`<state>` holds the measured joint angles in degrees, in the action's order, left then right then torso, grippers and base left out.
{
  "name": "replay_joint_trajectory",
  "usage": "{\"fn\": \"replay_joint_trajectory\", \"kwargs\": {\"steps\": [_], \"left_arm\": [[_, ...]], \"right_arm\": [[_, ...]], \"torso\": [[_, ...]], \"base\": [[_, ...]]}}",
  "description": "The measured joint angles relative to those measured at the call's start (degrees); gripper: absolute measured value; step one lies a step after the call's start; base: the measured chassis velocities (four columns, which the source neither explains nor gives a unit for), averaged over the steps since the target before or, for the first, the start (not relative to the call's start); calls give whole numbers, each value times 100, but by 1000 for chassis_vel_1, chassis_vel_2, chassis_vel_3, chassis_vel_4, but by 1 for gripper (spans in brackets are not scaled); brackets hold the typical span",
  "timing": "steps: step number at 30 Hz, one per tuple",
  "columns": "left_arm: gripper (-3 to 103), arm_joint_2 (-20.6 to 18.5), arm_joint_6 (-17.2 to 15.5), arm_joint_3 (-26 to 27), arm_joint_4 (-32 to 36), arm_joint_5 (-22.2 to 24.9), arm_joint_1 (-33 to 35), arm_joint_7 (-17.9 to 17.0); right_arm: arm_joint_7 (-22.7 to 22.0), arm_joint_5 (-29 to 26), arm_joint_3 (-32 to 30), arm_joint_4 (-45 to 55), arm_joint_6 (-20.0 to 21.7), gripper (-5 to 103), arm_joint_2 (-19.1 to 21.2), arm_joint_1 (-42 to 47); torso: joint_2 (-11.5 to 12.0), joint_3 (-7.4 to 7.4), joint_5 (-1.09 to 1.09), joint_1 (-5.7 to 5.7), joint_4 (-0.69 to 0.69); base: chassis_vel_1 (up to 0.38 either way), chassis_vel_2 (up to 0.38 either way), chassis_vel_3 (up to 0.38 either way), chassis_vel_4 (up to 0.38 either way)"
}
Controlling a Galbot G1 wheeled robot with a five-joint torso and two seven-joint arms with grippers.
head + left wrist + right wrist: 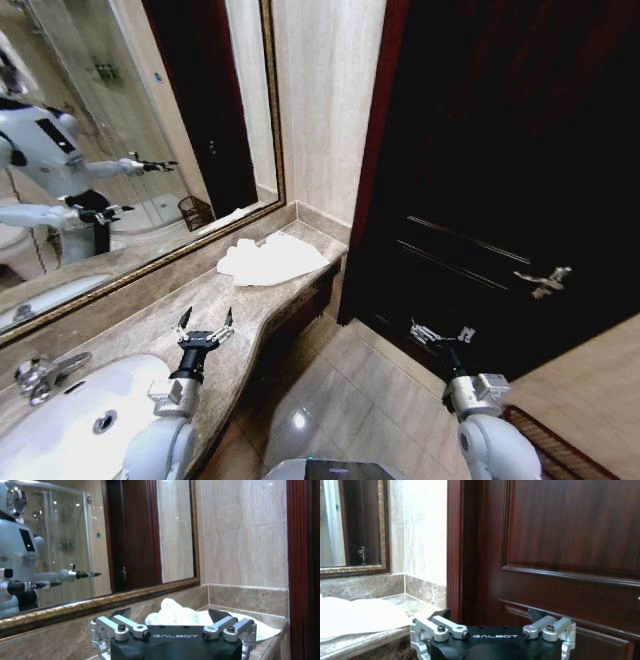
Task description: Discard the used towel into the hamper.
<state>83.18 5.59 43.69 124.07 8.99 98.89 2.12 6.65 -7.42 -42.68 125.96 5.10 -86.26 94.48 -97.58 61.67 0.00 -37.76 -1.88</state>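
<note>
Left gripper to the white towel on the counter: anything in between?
Nothing visible. The open left gripper hovers over the brown marble countertop by the white sink; the crumpled white towel lies farther along, with bare counter between. The right gripper is open, by the dark wooden door.

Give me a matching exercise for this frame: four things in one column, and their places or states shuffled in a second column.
Things:
1. towel
2. left claw
3. right claw
4. faucet

Places or states:
A. open, over the floor in front of the dark door
B. lying crumpled on the far end of the counter
C. mounted beside the white sink
D. open, above the counter edge, short of the towel

Pairs: 1-B, 2-D, 3-A, 4-C
</note>
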Motion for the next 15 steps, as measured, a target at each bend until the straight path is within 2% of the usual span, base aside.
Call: {"fn": "replay_joint_trajectory", "kwargs": {"steps": [11, 14, 15], "left_arm": [[100, 3, -16, -24, -18, 2, -30, -51], [100, 1, -18, -19, -33, 4, -33, -57], [100, -1, -18, -13, -34, 6, -33, -58]], "right_arm": [[51, 25, 35, -25, -11, 100, -6, -20], [77, 36, 43, -20, -10, 100, -15, -19], [85, 42, 45, -20, -9, 100, -17, -24]], "torso": [[0, 0, 2, 0, 0], [0, 0, -5, -2, 0], [0, 0, 0, -1, 0]], "base": [[-103, 92, 101, -113], [-109, 115, 89, -121], [-83, 122, 86, -108]]}}
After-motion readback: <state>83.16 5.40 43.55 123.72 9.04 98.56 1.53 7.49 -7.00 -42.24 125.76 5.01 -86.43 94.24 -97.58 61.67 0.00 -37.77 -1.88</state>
